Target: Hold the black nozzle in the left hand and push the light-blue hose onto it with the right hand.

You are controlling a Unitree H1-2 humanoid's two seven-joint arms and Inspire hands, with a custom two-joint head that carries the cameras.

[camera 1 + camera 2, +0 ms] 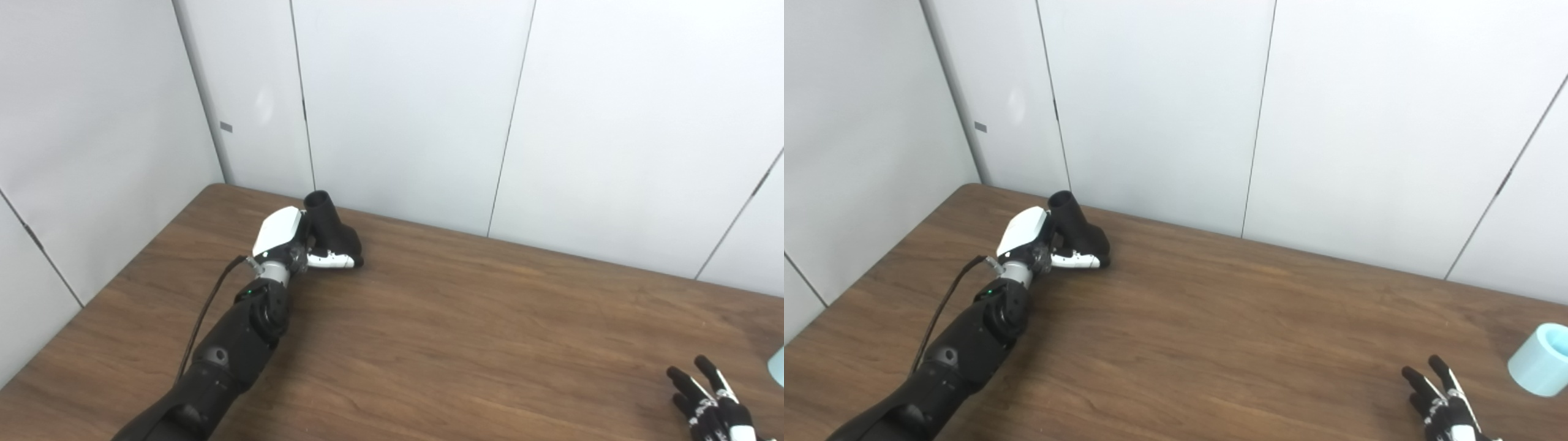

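1. Left hand is seen at about ten o'clock on the bench, its fingers wrapped around the black nozzle, which is thereby gripped.
2. The black nozzle is held with its round open mouth tilted up and toward eleven o'clock, near the back wall; whether its lower end touches the bench cannot be told.
3. Right hand is seen at about five o'clock, low at the picture's edge, with its fingers spread apart and nothing held between them.
4. The light-blue hose is found at about four o'clock in the right eye view, lying on the bench just beside the right hand and not touched by it; it is a short pale-blue tube with an open end, shown at the frame's right edge.
5. The step in hand is judged to be the first half of the task: the nozzle is already secured, while the hose is not yet grasped.
6. For the next move, a reach toward three o'clock is called for, so that the hose can be enclosed by the right hand's fingers.
7. After that, a long carry across the bench toward ten o'clock would be needed, since hose and nozzle lie well apart.
8. The hose's open end would then have to be lined up with the nozzle's mouth before any push is made.
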